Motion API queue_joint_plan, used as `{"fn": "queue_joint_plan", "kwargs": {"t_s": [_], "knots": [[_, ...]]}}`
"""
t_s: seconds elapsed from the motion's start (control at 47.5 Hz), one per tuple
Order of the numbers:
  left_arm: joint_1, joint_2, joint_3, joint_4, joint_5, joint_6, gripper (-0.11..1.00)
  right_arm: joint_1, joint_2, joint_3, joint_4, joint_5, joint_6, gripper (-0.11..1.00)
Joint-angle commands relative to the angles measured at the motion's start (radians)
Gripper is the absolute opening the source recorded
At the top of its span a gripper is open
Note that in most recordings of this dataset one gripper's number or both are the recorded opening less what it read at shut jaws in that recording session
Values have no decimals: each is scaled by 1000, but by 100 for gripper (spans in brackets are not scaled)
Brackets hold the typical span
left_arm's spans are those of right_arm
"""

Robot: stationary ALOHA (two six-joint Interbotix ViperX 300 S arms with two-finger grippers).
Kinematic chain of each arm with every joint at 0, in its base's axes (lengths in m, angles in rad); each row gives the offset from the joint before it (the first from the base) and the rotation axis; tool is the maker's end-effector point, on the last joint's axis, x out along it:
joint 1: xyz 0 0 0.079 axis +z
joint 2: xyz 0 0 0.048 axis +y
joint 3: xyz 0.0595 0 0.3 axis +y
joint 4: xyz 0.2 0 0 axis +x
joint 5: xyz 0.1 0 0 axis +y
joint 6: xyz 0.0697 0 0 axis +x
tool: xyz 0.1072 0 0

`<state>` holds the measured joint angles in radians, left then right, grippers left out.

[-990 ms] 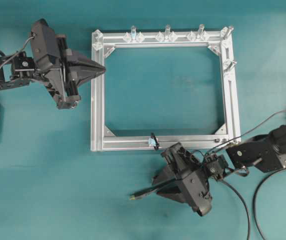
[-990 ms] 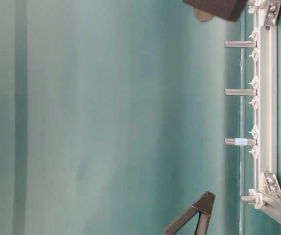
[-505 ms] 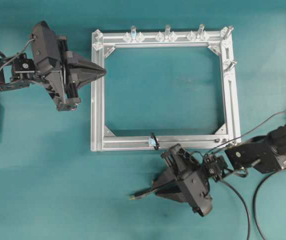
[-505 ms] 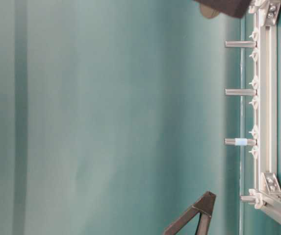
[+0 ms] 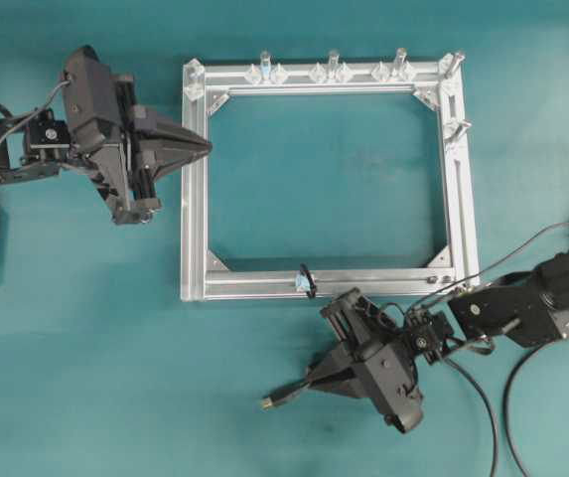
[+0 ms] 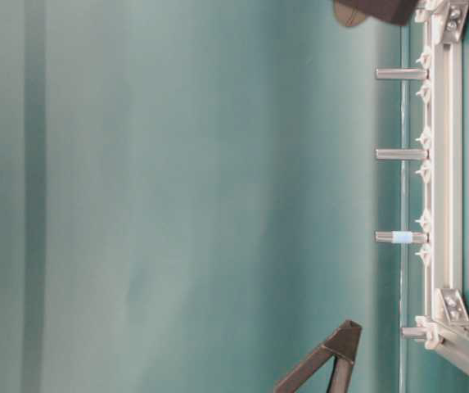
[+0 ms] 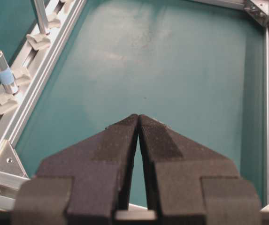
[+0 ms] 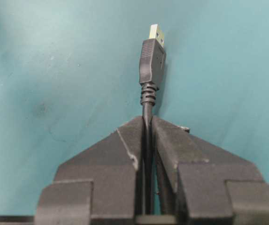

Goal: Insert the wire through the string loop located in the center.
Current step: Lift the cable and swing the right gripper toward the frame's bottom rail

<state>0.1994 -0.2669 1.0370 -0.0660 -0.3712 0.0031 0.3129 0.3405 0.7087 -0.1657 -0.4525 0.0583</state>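
One plain teal cloth-like surface (image 5: 85,378) carried everything, and the table-level view showed nothing of the room beyond a teal backdrop of the same shade. A square silver aluminium rail frame (image 5: 193,199) lay toward the far side of that surface, with clear-and-silver upright pegs (image 5: 333,62) along its far rail. The tiny black string loop (image 5: 307,279) with its pale-blue base stood at the middle of the frame's near rail.

Only the right wrist view made the grip plain: the right gripper (image 8: 148,123) had its jaws narrow and clamped on the long thin black wire (image 8: 147,110) just behind the ribbed collar, the black plug and brass-coloured tip pointing away over bare cloth. From overhead, the right gripper (image 5: 309,386) sat near the surface's near edge, just outside the near rail, plug end aimed left. The left wrist view showed the left gripper (image 7: 138,119) pressed together on nothing, above the frame's left rail.

No writing or brand could be read anywhere.
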Motion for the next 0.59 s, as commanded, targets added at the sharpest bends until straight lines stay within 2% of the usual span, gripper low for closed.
{"fn": "queue_joint_plan", "kwargs": {"t_s": [0.0,0.19,0.569], "knots": [[-3,-15,-8,2,-6,-6,10,-3,-9,-9,0,12,-2,7],[-6,-15,-8,3,-5,-8,10,-3,-46,-3,0,20,-2,7],[-8,-15,-8,2,-6,-6,10,-2,-195,26,0,132,-3,7]]}}
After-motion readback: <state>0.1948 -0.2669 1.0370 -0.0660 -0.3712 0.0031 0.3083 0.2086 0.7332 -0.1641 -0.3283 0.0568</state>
